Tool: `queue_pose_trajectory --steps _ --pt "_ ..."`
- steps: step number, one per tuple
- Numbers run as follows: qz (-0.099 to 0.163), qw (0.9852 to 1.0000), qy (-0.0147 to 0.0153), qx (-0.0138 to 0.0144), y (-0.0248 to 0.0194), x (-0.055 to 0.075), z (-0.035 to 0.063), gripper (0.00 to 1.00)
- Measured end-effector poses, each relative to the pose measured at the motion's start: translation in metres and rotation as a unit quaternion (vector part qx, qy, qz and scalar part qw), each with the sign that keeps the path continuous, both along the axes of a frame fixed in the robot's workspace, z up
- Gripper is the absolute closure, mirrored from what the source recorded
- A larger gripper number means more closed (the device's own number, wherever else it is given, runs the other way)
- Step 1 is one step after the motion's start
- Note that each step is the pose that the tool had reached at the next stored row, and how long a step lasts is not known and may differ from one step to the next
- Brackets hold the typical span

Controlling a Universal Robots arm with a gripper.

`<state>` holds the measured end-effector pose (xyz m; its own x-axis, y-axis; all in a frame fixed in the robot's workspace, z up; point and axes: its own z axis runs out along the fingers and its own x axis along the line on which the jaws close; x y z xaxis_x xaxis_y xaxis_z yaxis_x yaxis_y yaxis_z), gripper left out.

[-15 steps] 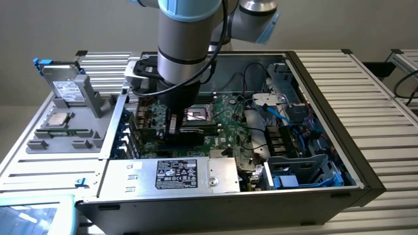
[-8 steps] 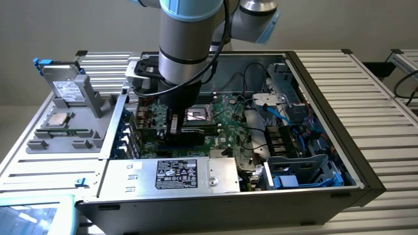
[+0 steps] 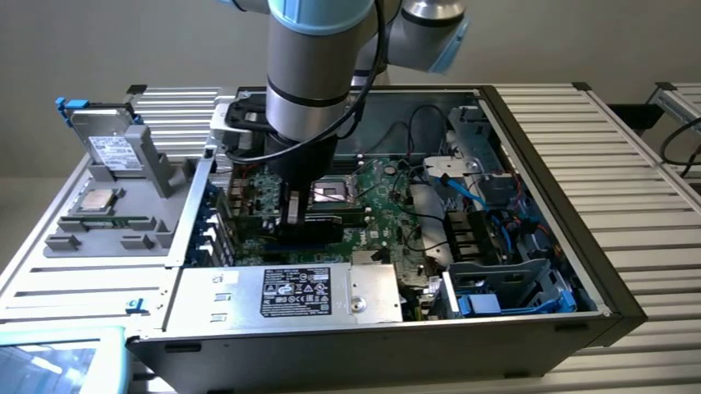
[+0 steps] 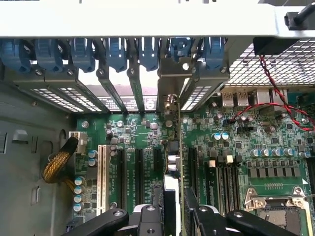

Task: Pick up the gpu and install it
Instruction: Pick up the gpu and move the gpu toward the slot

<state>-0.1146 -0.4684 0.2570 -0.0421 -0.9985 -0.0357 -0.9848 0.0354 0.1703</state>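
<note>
while the arm (image 3: 312,74) reaches down into the open computer case (image 3: 570,207) on the table, the work stands at the seating stage, as judged from the card's position.

findings, largest first:
- motherboard (image 4: 275,142): lies flat on the case floor, with its expansion slots (image 4: 139,177) running toward the rear wall.
- gpu (image 4: 173,157): stands on edge over the board, just beside the free black slots. its metal bracket (image 4: 170,81) is up against the rear openings, among the blue retainers (image 4: 113,54). whether its edge connector has entered a slot cannot be told.
- hand (image 4: 177,216): clamped on the gpu, one finger on each face of the card.

assessment: to do this step well, the card should stay square to the board and parallel with its slot. the bracket tongue should slide into its rear opening without catching a neighbouring cover. pressure should go straight down and evenly. a tilted card risks binding or stressing the connector.
</note>
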Motion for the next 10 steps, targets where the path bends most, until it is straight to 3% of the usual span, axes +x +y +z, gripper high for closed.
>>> queue_pose_trajectory --steps 3,10 --pt "0.0 1.0 0.0002 0.0 0.0021 0.0001 -0.0001 0.72" --pt "-0.004 1.0 0.0002 0.0 0.0019 0.0 0.0 0.72"
